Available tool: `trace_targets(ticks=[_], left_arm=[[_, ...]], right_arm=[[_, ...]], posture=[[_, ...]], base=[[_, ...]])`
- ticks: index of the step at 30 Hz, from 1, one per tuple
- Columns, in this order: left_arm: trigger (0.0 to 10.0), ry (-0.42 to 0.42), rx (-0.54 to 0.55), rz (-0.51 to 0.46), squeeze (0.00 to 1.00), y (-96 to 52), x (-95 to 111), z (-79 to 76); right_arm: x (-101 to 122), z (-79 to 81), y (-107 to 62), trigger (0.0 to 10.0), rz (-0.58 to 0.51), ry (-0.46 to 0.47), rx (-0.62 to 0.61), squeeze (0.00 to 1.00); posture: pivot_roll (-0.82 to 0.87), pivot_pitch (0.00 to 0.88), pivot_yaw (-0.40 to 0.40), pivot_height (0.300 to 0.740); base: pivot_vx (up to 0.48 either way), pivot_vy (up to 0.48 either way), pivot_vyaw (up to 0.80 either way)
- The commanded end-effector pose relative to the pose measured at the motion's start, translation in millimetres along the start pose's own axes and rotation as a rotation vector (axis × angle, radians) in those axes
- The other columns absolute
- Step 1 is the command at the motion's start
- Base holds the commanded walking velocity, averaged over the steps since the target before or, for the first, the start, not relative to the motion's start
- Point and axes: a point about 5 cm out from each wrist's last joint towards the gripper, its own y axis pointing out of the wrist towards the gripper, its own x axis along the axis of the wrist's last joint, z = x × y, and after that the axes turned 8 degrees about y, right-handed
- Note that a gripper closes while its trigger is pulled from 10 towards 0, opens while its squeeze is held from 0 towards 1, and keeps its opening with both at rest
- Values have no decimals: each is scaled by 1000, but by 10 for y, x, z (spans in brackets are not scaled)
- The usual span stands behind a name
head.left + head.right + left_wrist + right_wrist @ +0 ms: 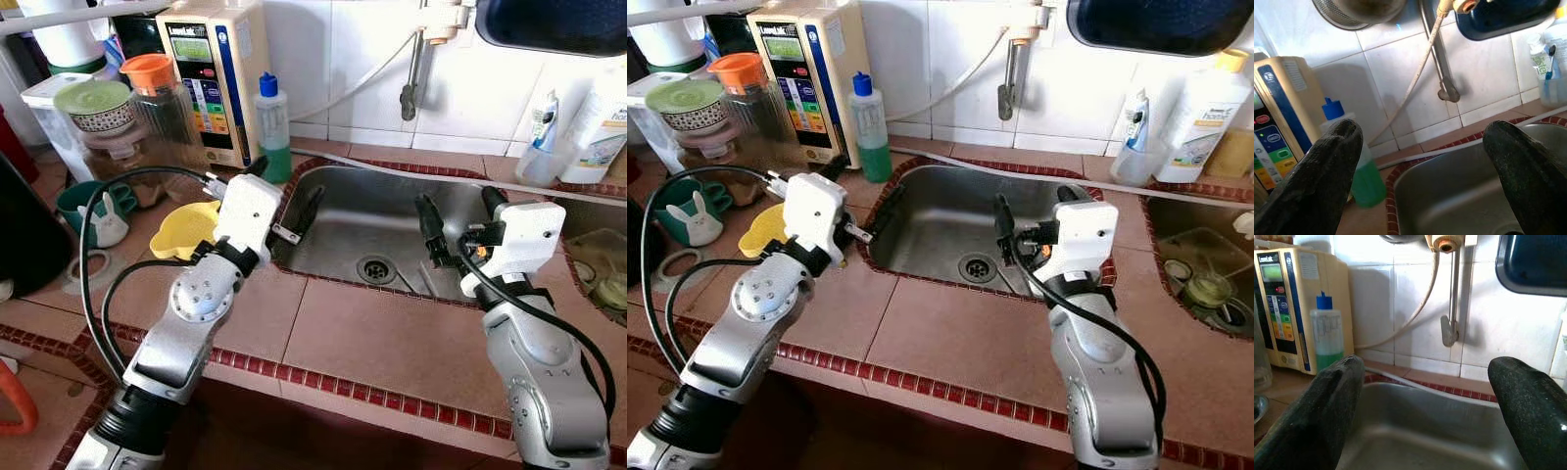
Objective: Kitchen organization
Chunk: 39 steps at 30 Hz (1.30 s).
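Observation:
Both arms reach over the tiled counter toward the empty steel sink (382, 211). My left gripper (284, 186) hovers over the sink's left rim, open, nothing between its black fingers (1327, 176). My right gripper (460, 215) hangs above the basin's right half, also open and empty, fingers (1533, 411) wide apart. Both wrist views look past the fingers at the faucet (1452, 318) and its hose on the white tiled wall. A bottle of green liquid with a blue cap (273, 127) stands at the sink's back left corner, just beyond the left gripper.
Left of the sink: a beige water machine (220, 78), an orange-lidded jar (157, 98), a green-lidded bowl (96, 106), a yellow scoop (181, 230), a teal bunny cup (103, 211). Bottles (544, 147) stand back right. A second basin (598, 274) holds dishes. A dark pan (554, 24) hangs above.

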Motion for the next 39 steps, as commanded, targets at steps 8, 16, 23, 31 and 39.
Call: trace_targets(ticks=[8, 16, 23, 31, 39], left_arm=[[10000, -25, 41, 126, 0, -293, -200, 65], [10000, -49, 168, 165, 0, -174, -207, 119], [10000, -68, 108, 125, 0, -83, -125, 58], [10000, -104, 109, 122, 0, -40, -93, 29], [10000, -87, 105, 114, 0, -54, -59, 28]], right_arm=[[64, -51, -254, 10000, 52, -100, -8, 0], [56, -110, -298, 10000, 85, -98, -32, 0], [69, -40, -272, 10000, 73, -68, -32, 0], [99, -55, -231, 10000, 65, -57, -44, 0], [147, -31, -209, 10000, 40, -38, -66, 0]], posture=[[74, 0, 57, 740], [63, 0, 58, 740], [66, 0, 54, 740], [62, 0, 52, 740], [62, 0, 58, 740]], base=[[0, 0, 0], [0, 0, -526], [0, 0, -186], [0, 0, 0], [0, 0, 0]])
